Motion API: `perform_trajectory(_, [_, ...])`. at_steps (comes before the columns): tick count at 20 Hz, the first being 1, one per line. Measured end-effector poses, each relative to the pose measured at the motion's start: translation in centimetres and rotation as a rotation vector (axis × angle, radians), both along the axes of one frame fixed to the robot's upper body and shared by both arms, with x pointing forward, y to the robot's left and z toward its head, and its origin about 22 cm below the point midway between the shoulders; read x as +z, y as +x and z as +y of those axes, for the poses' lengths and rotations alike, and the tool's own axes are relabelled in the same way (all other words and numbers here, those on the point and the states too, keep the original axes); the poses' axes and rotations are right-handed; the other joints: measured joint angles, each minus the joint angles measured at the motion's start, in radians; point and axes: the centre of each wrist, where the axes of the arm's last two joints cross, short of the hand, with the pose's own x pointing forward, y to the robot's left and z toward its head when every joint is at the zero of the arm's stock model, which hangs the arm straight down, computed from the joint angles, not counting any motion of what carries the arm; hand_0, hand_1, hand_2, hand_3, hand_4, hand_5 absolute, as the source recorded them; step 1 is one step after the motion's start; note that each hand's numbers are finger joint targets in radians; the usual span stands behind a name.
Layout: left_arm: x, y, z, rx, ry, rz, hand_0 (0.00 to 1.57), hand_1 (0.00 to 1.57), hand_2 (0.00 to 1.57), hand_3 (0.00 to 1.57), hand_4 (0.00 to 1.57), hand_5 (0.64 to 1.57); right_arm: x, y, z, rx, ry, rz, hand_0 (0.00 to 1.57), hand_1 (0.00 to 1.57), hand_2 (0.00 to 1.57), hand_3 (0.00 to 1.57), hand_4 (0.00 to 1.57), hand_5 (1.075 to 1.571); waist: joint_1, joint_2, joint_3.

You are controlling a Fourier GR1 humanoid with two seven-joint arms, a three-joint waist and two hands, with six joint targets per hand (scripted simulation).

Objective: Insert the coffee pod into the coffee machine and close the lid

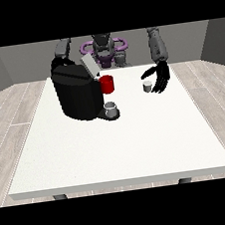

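1. A large white table [114, 149] fills the middle of the view, seen from across it, with the robot small at the far edge.
2. Toward the view's left, a black coffee machine [78, 94] stands on the table. Its grey lid [89, 66] is tilted up and open.
3. The arm on the view's left comes down behind the machine; its hand is hidden, so whether it is open or closed cannot be told.
4. A grey cup [111, 109] sits on the machine's front tray.
5. The machine's red pod holder juts out on its right side.
6. Further right, a small grey coffee pod [147, 86] sits upright on the table, well apart from the machine.
7. The hand at the view's right [161, 77] is black and hangs just beside the pod, on its right. The fingers are spread and relaxed, pointing downward, holding nothing.
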Motion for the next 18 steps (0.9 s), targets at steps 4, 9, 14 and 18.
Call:
perform_trajectory(4, [-0.6,0.1,-0.2,-0.017,0.067,-0.016,0.7,0.7,0.83,0.59,0.0,1.571,0.3,0.2,0.0,0.008,0.005,0.011,0.0,0.0,0.0,0.0,0.47,1.571,-0.008,-0.006,0.0001])
perform_trajectory(9, [-0.5,0.7,-0.7,0.004,0.113,-0.077,0.84,0.84,0.97,0.74,0.39,1.571,0.1,0.1,-0.2,0.013,0.008,0.019,0.0,0.0,0.0,0.0,0.52,1.571,-0.015,-0.006,0.0])
perform_trajectory(14, [-0.7,1.1,-0.7,0.013,0.166,-0.127,0.99,0.99,1.09,0.87,0.29,1.571,0.5,0.3,0.4,0.015,0.011,-0.001,0.0,0.0,0.0,0.0,0.51,1.571,-0.027,0.016,0.0006])
perform_trajectory(18, [-0.7,1.2,-0.6,-0.008,0.229,-0.135,1.03,1.03,1.11,0.89,0.29,1.571,0.5,0.5,0.2,0.019,0.027,-0.006,0.0,0.0,0.0,0.0,0.51,1.571,-0.028,0.021,0.0025])
